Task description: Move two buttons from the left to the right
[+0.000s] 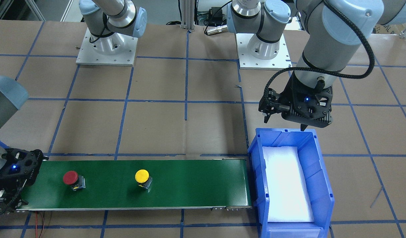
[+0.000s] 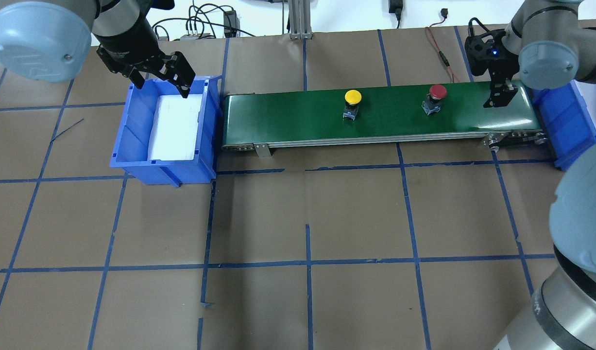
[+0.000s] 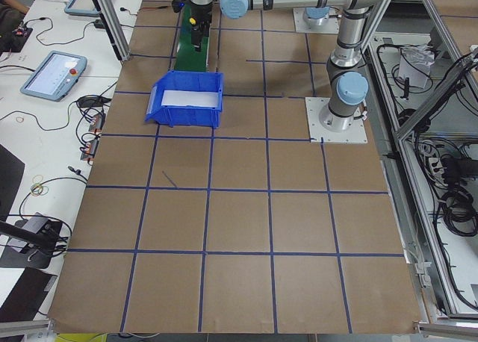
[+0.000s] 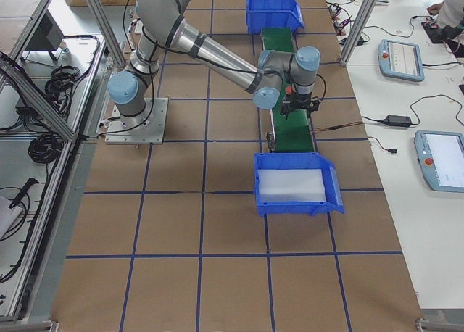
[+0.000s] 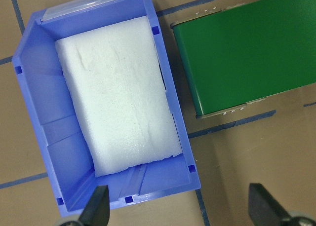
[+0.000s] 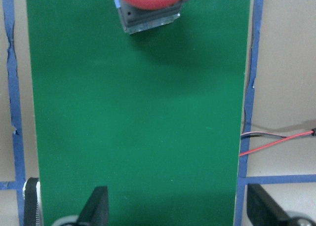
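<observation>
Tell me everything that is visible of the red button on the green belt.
The red button has a round red cap on a short black-and-metal body. It stands cap up on the green belt, touching only that. It is near the belt's end where the open right pincer hovers, apart from it; the yellow button stands farther along.

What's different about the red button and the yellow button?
The red button has a red cap; the yellow button has a yellow one. The red button stands nearer the right gripper, the yellow button nearer the middle of the belt. Both stand upright on the belt, have the same shape, and nothing holds them.
</observation>
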You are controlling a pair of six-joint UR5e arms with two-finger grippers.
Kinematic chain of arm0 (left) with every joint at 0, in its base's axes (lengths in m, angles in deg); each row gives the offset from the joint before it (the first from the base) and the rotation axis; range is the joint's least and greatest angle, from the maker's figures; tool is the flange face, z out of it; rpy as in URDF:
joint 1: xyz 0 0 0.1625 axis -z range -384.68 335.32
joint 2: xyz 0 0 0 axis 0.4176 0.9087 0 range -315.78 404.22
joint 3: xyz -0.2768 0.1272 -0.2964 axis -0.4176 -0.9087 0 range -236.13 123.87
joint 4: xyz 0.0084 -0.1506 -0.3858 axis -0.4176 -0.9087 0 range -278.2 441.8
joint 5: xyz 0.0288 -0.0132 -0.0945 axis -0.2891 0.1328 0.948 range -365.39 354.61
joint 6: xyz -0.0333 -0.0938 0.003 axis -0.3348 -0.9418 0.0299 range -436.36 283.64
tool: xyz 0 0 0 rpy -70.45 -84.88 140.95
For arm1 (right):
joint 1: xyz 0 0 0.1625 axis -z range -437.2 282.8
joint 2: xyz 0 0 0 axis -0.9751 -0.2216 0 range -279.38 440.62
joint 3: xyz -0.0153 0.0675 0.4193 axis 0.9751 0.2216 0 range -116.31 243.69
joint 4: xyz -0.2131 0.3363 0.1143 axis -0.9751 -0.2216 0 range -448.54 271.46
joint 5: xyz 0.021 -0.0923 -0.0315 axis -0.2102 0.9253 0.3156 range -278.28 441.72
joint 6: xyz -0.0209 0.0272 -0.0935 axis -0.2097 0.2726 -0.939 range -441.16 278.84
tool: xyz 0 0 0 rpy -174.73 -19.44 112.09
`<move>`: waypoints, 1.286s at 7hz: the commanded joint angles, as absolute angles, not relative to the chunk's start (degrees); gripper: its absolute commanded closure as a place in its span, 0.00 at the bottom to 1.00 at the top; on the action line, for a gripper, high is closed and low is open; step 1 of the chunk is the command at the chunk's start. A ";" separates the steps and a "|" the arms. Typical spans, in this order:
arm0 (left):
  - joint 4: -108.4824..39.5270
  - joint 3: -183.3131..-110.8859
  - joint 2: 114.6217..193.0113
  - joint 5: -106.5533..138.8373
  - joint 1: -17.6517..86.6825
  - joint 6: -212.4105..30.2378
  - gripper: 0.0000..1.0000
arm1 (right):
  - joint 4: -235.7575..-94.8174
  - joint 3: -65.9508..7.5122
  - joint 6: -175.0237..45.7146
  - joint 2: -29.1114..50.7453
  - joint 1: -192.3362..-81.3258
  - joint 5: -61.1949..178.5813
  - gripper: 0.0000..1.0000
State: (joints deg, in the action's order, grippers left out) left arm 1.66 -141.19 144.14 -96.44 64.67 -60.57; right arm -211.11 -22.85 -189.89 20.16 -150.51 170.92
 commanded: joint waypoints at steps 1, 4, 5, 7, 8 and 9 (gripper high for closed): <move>4.11 -141.83 143.19 -97.93 64.88 -60.54 0.00 | -211.50 -22.88 -189.88 20.16 -150.50 170.92 0.03; 3.67 -145.23 142.05 -100.58 64.27 -60.36 0.00 | -211.59 -22.80 -189.88 20.16 -150.50 170.84 0.03; 3.67 -148.12 142.04 -100.58 63.92 -60.19 0.00 | -211.67 -22.71 -189.88 20.16 -150.50 170.66 0.04; 3.49 -151.23 141.87 -100.05 63.91 -60.10 0.00 | -213.17 -22.80 -189.88 20.24 -150.59 170.14 0.05; 4.10 -150.44 141.87 -99.70 64.17 -59.75 0.00 | -213.17 -22.80 -189.96 20.42 -150.59 170.13 0.05; 3.41 -150.44 142.04 -97.00 64.09 -59.48 0.00 | -213.17 -22.80 -189.96 20.42 -150.59 170.13 0.05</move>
State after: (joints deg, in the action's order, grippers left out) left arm 3.77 -150.52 141.94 -99.19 64.06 -59.79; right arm -213.12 -22.79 -189.94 20.35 -150.58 170.20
